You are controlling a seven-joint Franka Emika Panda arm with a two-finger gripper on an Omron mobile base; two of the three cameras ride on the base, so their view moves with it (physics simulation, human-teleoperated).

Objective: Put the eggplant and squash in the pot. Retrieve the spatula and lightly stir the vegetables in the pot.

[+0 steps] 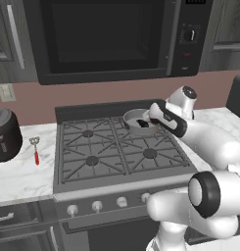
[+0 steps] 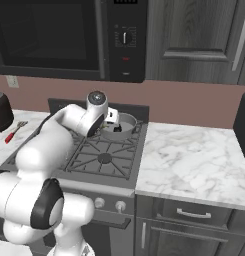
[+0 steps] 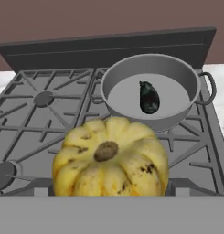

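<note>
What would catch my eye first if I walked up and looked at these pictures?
Probably the ribbed yellow squash, huge in the hand view, close to the camera over the stove. Just beyond it sits the grey pot on the back burner, with the dark eggplant already lying inside. Off on the marble counter left of the stove lies the red-handled spatula.

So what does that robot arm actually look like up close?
The arm is made of fat, glossy white rounded segments, like stacked tubes. Dark black bands ring its joints, and a round grey cap with a dark centre tops one joint. No loose cables or writing show. The claw's own body is white, with dark fingers.
</note>
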